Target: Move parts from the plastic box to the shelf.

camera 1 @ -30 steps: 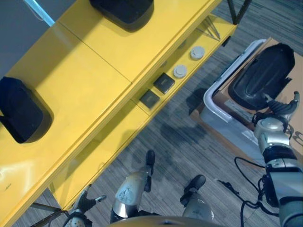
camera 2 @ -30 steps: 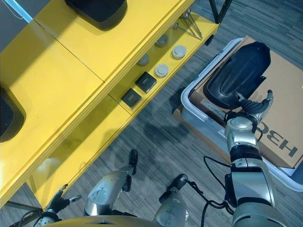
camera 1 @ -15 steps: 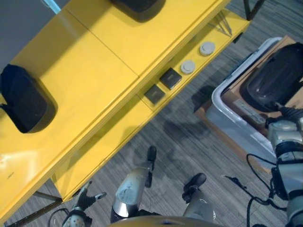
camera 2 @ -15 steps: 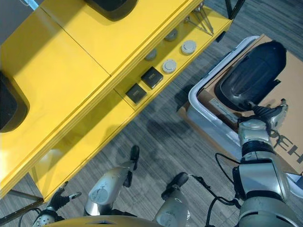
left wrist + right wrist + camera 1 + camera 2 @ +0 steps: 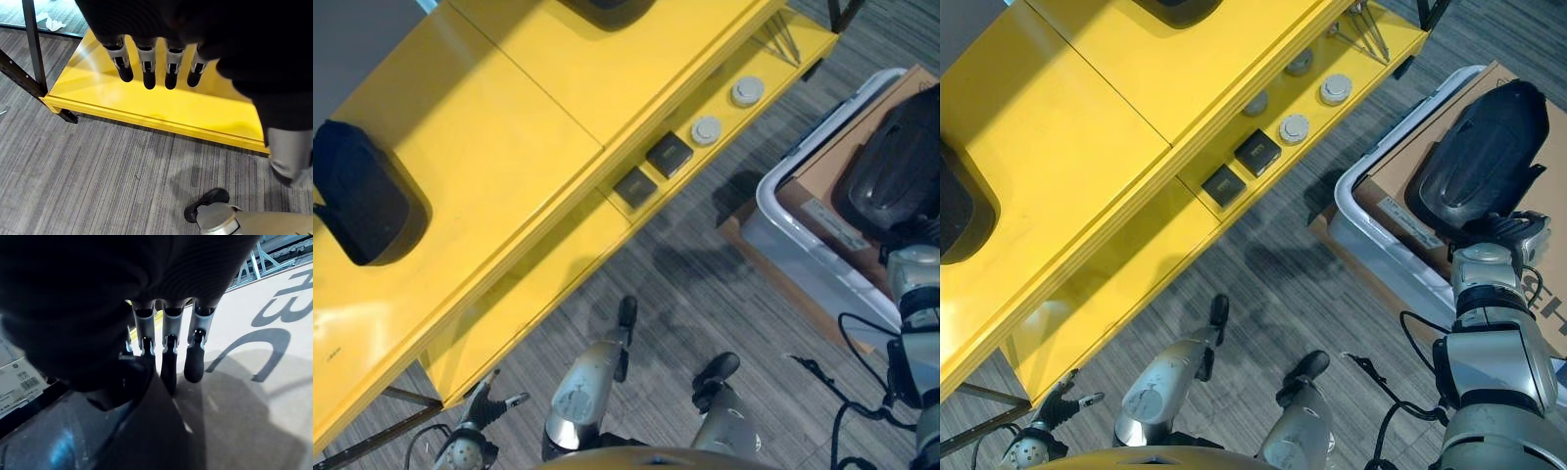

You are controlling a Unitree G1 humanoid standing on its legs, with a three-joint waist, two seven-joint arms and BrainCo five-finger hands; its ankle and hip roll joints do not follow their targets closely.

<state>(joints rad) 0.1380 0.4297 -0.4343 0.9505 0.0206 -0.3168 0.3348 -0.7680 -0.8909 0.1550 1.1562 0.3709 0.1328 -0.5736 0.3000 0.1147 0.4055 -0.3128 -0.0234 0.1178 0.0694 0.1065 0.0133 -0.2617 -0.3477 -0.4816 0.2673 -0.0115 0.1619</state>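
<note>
At the far left, low down, the left robot hand (image 5: 1058, 408) hangs beside the end of the yellow shelf (image 5: 509, 137), its fingers (image 5: 147, 68) straight and spread over the shelf's lower board, holding nothing. On the shelf's top board a black part (image 5: 357, 206) lies near the left end. Further along, on the lower board, sit two small black square blocks (image 5: 1256, 152) side by side, then four round grey discs (image 5: 1295, 128) in two rows toward the shelf's right end. Grey striped carpet (image 5: 705, 294) covers the floor between the shelf and the plastic box (image 5: 1381, 245), which stands on brown cardboard to the right with a brown cardboard sheet (image 5: 1400, 176) inside it. A large black moulded part (image 5: 1484, 157) rests on that cardboard, still in the box. The right robot hand (image 5: 1513, 230) is at the near edge of this part; in its wrist view its fingers (image 5: 168, 367) reach down against the dark surface, and they are closing round it.
</note>
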